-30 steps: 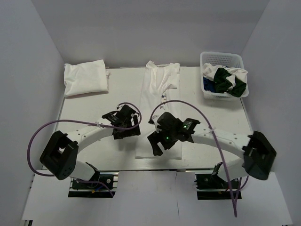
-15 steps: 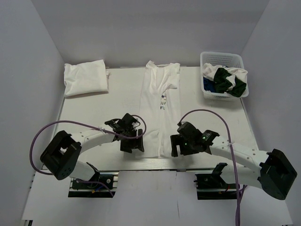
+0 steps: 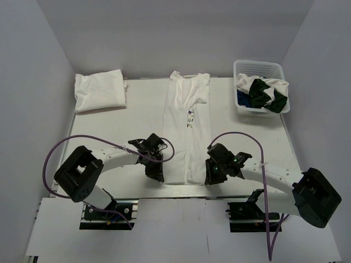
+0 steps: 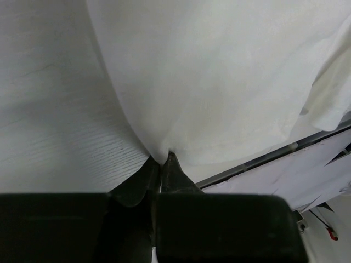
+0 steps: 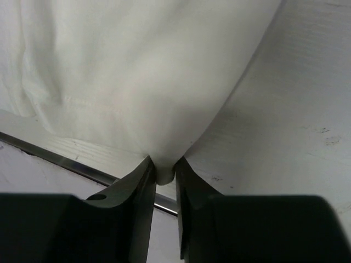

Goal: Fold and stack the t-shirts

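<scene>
Left gripper [image 4: 162,160] jaws nearly together, pinching near-left hem corner of white shirt [image 3: 184,148]; right gripper [image 5: 163,169] jaws narrow, pinching near-right corner.

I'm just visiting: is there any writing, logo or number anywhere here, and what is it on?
"FL" (uncertain): small dark print on the front of the white t-shirt spread out mid-table; the rest is tucked into the fold or too blurred to read.
No other text: none shows on the basket, on the folded shirt, or in either wrist view.
</scene>
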Tool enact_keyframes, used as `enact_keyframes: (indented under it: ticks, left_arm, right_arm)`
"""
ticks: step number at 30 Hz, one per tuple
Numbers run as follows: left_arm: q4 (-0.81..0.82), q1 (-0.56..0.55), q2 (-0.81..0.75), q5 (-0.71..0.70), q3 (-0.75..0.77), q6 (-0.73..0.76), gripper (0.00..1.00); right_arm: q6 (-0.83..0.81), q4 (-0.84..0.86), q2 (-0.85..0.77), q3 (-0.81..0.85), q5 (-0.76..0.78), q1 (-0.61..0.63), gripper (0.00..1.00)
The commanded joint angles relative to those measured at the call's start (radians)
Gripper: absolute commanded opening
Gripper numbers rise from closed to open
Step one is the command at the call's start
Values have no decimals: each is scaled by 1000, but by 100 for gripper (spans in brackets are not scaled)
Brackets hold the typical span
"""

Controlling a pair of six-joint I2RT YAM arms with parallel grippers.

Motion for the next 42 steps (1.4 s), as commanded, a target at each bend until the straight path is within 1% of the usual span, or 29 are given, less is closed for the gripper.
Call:
enact_keyframes:
  ticks: [1, 2, 3, 4, 7, 8, 10, 11, 13, 14, 15, 16, 17, 19, 20, 24, 28, 30, 32, 34, 36, 38, 42]
  left_arm:
    - [-4, -7, 33, -55, 14, 13, 0]
    - [-4, -7, 33, -55, 14, 22, 0]
    - [-4, -7, 9, -55, 26, 23, 0]
    - [-13, -7, -3, -55, 44, 23, 0]
    - [-13, -7, -61, -33, 90, 59, 0]
    - [-13, 5, -72, -33, 102, 59, 0]
    - [-13, 16, -81, -18, 141, 82, 0]
    - [-13, 16, -68, -29, 161, 82, 0]
    - [-27, 16, -37, -65, 239, 95, 0]
    - [-66, 16, -4, -90, 303, 95, 0]
    - [-83, 16, 15, -167, 334, 95, 0]
    - [-103, 25, 35, -209, 368, 95, 0]
    - [-167, 34, 76, -307, 445, 95, 0]
    - [-201, 45, 113, -409, 538, 84, 0]
    - [-182, 45, 127, -421, 559, 75, 0]
    - [-120, 76, 217, -437, 684, 75, 0]
    - [-126, 102, 325, -504, 849, 122, 0]
    - [-135, 128, 394, -527, 935, 136, 0]
    - [-106, 140, 432, -527, 978, 182, 0]
    - [-106, 151, 501, -501, 1069, 235, 0]
    - [-118, 169, 546, -501, 1147, 245, 0]
    - [-119, 180, 599, -501, 1193, 260, 0]
    - [-70, 211, 650, -472, 1213, 297, 0]
  right_arm:
    - [11, 44, 14, -10, 9, -7, 24]
    - [10, 46, 21, -4, 14, -8, 11]
    - [6, 41, 24, -1, 20, -8, 1]
    - [5, 38, 28, 4, 26, -11, 0]
    - [-13, 40, 10, 45, 92, -11, 0]
    - [-9, 40, -11, 69, 148, -12, 0]
    - [-7, 40, -25, 105, 178, -15, 0]
    - [0, 40, -33, 123, 236, -15, 0]
    - [5, 55, -38, 142, 290, -27, 0]
    - [-10, 72, -32, 158, 310, -34, 0]
    - [-21, 82, -15, 169, 327, -48, 0]
    - [-27, 108, -3, 182, 342, -51, 0]
    - [-41, 109, 51, 238, 359, -70, 0]
    - [-47, 121, 89, 280, 410, -88, 0]
    - [-50, 127, 143, 339, 466, -96, 0]
    - [-64, 225, 229, 418, 520, -158, 0]
    - [-96, 227, 371, 566, 601, -196, 0]
    - [-116, 233, 434, 637, 614, -217, 0]
    - [-125, 254, 464, 668, 594, -241, 0]
    - [-150, 270, 508, 723, 577, -266, 0]
    - [-156, 276, 557, 777, 568, -280, 0]
    - [-159, 276, 586, 817, 554, -303, 0]
    - [-165, 274, 669, 886, 519, -343, 0]
